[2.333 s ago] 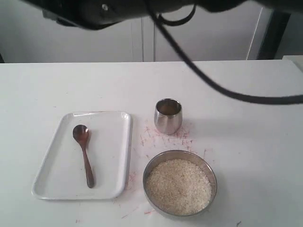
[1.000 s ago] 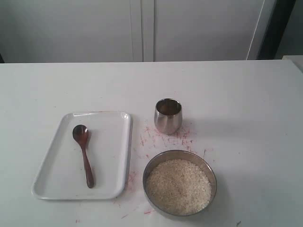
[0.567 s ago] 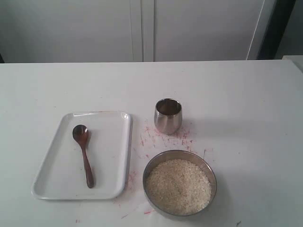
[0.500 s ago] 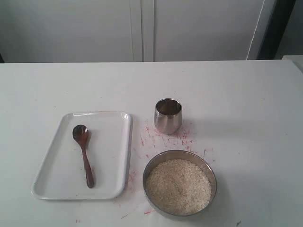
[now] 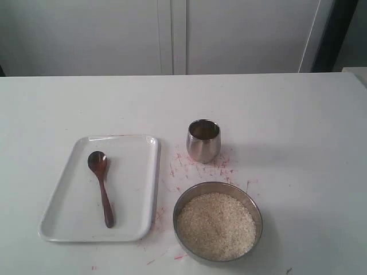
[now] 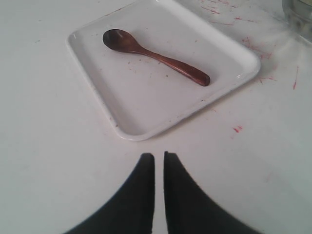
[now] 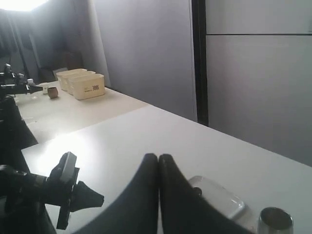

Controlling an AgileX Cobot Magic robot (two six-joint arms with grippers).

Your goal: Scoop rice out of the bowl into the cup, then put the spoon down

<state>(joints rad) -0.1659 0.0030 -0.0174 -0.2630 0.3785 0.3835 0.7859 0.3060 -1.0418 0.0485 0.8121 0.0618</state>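
Note:
The dark wooden spoon (image 5: pixel 101 186) lies in the white tray (image 5: pixel 135 189), its oval end towards the far side; it also shows in the left wrist view as the spoon (image 6: pixel 156 57). The steel cup (image 5: pixel 203 140) stands upright behind the wide steel bowl (image 5: pixel 255 209), which is full of off-white rice (image 5: pixel 216 225). Neither gripper shows in the exterior view. My left gripper (image 6: pixel 159 156) hovers short of the tray's corner, fingers nearly touching, holding nothing. My right gripper (image 7: pixel 159 157) is shut and empty, high and far from the cup (image 7: pixel 274 220).
Red scribble marks (image 5: pixel 198 167) cover the white table between tray, cup and bowl. In the right wrist view the left arm (image 7: pixel 44 187) shows as a dark shape, and cream boxes (image 7: pixel 83 84) stand on a far table.
The dark arm and cable that crossed the top of the exterior view 2.3 s ago have left the frame. Spoon, cup, bowl and tray have not moved.

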